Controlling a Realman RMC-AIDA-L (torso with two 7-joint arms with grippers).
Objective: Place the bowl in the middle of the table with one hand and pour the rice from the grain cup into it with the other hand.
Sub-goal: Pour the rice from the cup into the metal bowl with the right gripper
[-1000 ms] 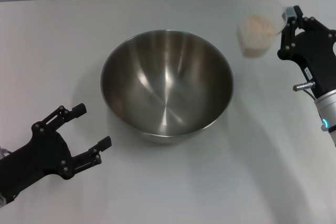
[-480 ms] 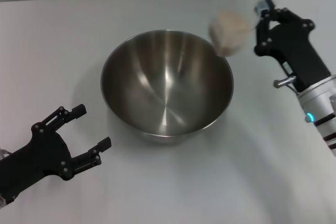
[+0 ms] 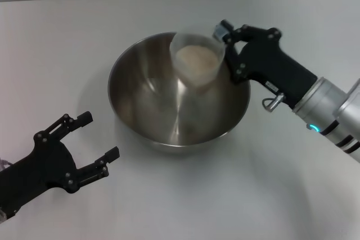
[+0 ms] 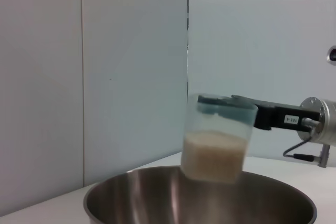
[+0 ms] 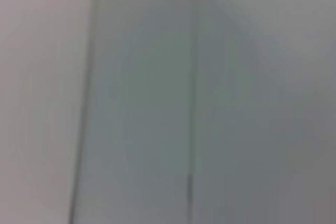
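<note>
The right end effector (image 3: 222,40) pinches the grain cup (image 3: 196,60) by its far rim, fingers closed on the plastic. It has swung in from beyond the bowl's right edge, where it was half a second ago, and now holds the cup above the bowl (image 3: 143,91), over the far right part of its interior. The cup stands close to upright, slightly tipped, and the rice (image 3: 195,57) lies as a pale level mass inside it; none can be seen in the bowl. From the left wrist camera the cup (image 4: 218,137) hangs just above the bowl's rim (image 4: 105,192), with the rice (image 4: 214,153) filling about its lower half and the right end effector (image 4: 220,103) gripping its top edge. The right wrist picture shows only a blur, probably wall.

The bowl sits on the white bench (image 3: 281,184) roughly at its centre, in the same place as a second ago. The left end effector (image 3: 95,144) rests low at the bowl's near left, apart from it, fingers spread and holding nothing, unmoved since the earlier frames.
</note>
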